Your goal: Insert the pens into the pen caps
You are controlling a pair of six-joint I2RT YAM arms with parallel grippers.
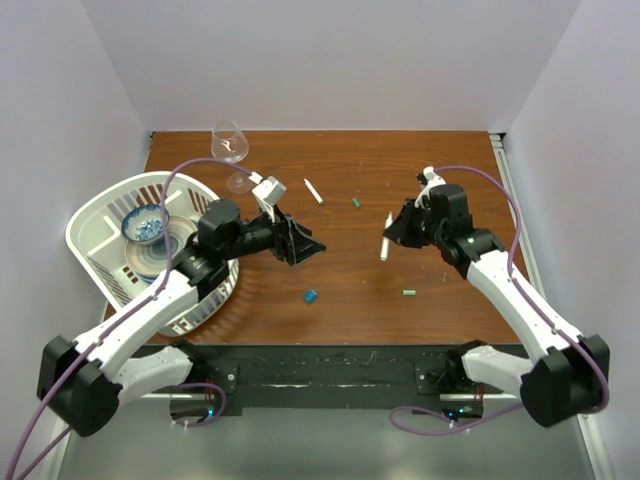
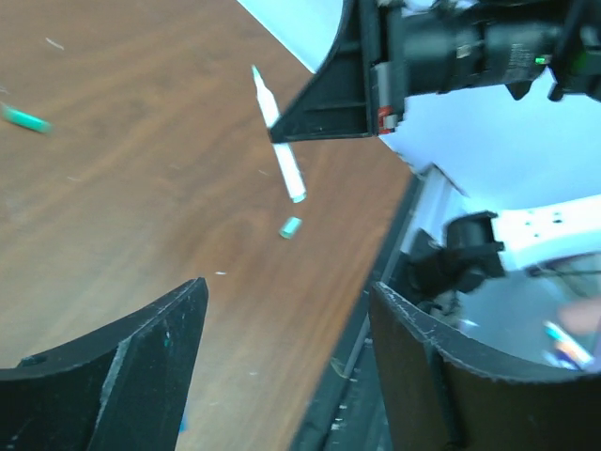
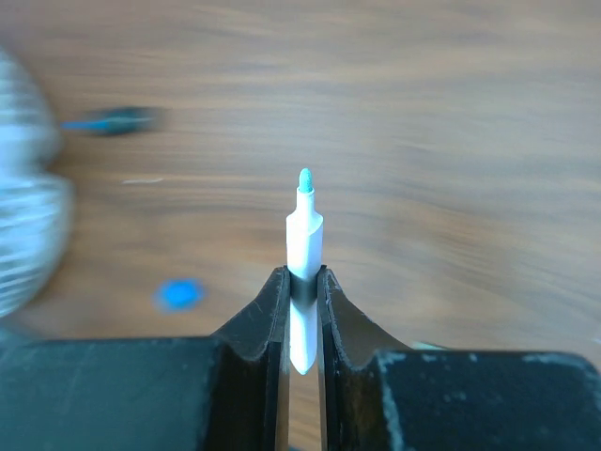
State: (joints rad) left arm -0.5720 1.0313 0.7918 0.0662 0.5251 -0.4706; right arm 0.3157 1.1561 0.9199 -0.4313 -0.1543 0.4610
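My right gripper (image 1: 391,232) is shut on a white pen (image 1: 386,241) and holds it over the middle right of the table. In the right wrist view the pen (image 3: 304,240) stands between the fingers (image 3: 268,310), green tip pointing away. My left gripper (image 1: 308,247) is open and empty, left of the pen; its fingers (image 2: 141,357) frame bare table. A second white pen (image 1: 314,190) lies further back. A green cap (image 1: 355,202) lies near it, another green cap (image 1: 409,293) lies near the front right, and a blue cap (image 1: 311,296) lies in front of my left gripper.
A white basket (image 1: 100,210) with a blue bowl (image 1: 145,225) and plates stands at the left. A wine glass (image 1: 230,148) stands at the back left. The left wrist view shows the held pen (image 2: 282,160), a green cap (image 2: 291,226) and the table's near edge.
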